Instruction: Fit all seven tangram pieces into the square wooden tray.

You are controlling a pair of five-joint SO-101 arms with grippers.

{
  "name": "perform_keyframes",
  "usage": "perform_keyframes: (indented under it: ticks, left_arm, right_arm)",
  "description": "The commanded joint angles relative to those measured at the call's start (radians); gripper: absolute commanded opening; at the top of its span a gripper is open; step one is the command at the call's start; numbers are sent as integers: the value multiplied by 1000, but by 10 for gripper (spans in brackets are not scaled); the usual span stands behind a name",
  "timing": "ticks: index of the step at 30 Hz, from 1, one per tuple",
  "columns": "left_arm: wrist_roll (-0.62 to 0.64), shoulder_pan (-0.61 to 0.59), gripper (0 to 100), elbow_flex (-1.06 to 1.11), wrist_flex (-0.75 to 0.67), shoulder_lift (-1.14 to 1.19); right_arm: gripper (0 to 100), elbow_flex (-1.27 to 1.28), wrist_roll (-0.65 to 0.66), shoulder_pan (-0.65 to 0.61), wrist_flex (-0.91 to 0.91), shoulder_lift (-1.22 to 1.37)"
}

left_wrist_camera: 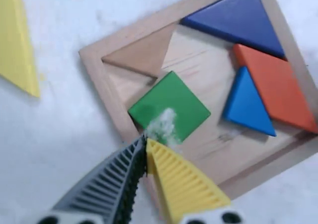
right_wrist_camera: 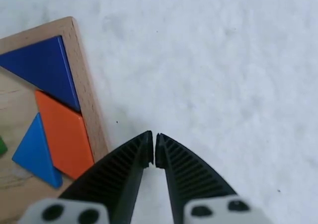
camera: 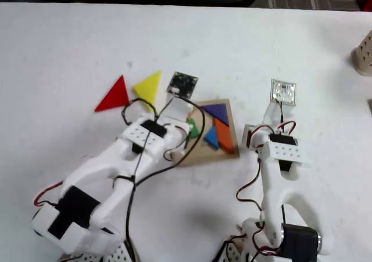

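Tray [left_wrist_camera: 94, 60]: square, wooden, laid flat at centre of the high view.
Seated inside: dark blue triangle [left_wrist_camera: 236, 20], orange parallelogram [left_wrist_camera: 273, 92], light blue triangle [left_wrist_camera: 246, 105], green square [left_wrist_camera: 169, 107], tan triangle [left_wrist_camera: 141, 55].
Left outside: red triangle [camera: 114, 94] and yellow triangle [camera: 148, 86], placed upper left of the tray.

bright, even light from above washes the white tabletop [camera: 70, 47] almost blank in the high view. soft grey shadows lie beside the left arm [camera: 104, 178] and the right arm [camera: 285, 180]. the room behind is dark. in the left wrist view, a pale smeared patch overlies one corner of the green square [left_wrist_camera: 179, 97].
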Motion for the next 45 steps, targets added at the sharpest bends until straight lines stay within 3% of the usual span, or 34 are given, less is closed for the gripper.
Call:
perform_keyframes:
  ticks: [1,9,14,24,33,40,45]
  left_arm:
    - [-14,56,24,-37,-25,-2]
    - [-38,90,24,-26,3,25]
    - [-26,58,24,-103,118,79]
    - [-25,41,24,-282,152,223]
    - [-26,142,24,-345,130,278]
    - [-26,151,24,-348,107,277]
    - [-26,137,24,-344,-29,285]
  right_arm:
    - [18,-41,14,-5,-18,-30]
    - [18,-41,14,-1,-18,-30]
    - [18,-40,14,-4,-18,-30]
    - [18,-40,14,-5,-18,-30]
    - [18,-40,14,-5,-18,-30]
    - [19,-40,14,-5,-18,-30]
    - [19,-40,14,-5,-18,-30]
